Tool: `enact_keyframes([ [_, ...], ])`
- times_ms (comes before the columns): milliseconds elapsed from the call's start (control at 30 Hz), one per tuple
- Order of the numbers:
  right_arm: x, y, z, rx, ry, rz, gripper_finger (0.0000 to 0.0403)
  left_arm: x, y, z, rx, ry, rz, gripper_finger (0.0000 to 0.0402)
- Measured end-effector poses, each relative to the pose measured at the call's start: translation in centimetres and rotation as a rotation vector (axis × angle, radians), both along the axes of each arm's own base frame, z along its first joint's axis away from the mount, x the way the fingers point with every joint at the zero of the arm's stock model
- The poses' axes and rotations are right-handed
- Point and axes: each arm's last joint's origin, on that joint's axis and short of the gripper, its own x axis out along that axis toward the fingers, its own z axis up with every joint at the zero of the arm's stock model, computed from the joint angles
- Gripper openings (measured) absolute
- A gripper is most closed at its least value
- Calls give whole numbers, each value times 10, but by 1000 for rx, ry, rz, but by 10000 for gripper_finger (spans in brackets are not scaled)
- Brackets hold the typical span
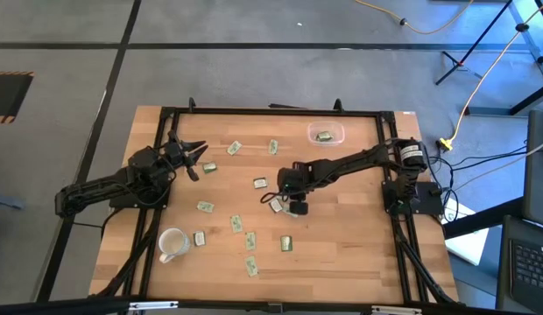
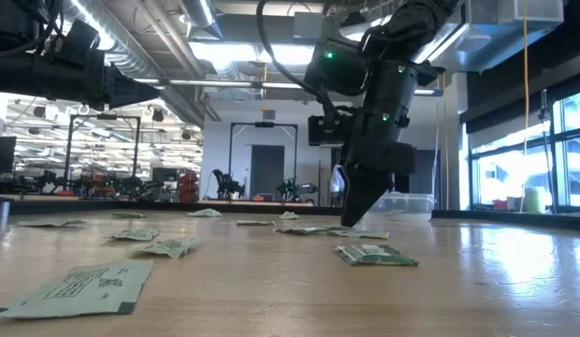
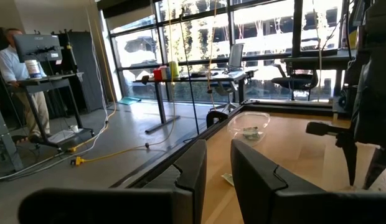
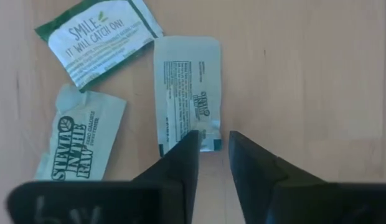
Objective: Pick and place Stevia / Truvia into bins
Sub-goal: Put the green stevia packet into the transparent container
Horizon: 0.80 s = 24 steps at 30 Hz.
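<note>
Right wrist view: right gripper [image 4: 211, 140] astride sachet [image 4: 188, 90] end (fingers narrow).

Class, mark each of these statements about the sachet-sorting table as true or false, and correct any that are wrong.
1. The clear bin already holds at least one sachet. True.
2. The right gripper is down over a cluster of sachets, its fingertips at the end of a white sachet. True.
3. The white mug stands next to the bin. False: it is near the opposite side of the table, on the left arm's side.
4. The left gripper is gripping a sachet. False: it hangs above the table, nothing between its fingers.
5. All sachets are in the bin. False: many lie scattered over the wooden table.
</note>
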Motion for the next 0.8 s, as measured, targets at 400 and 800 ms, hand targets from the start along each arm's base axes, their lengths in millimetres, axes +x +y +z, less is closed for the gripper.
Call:
enact_keyframes([
  [400,-2,0,-1,12,17,-25,4,0,0,0,0,0,0,68],
  [800,-11,-15,75,-188,145,-126,1,0,0,0,0,0,0,68],
])
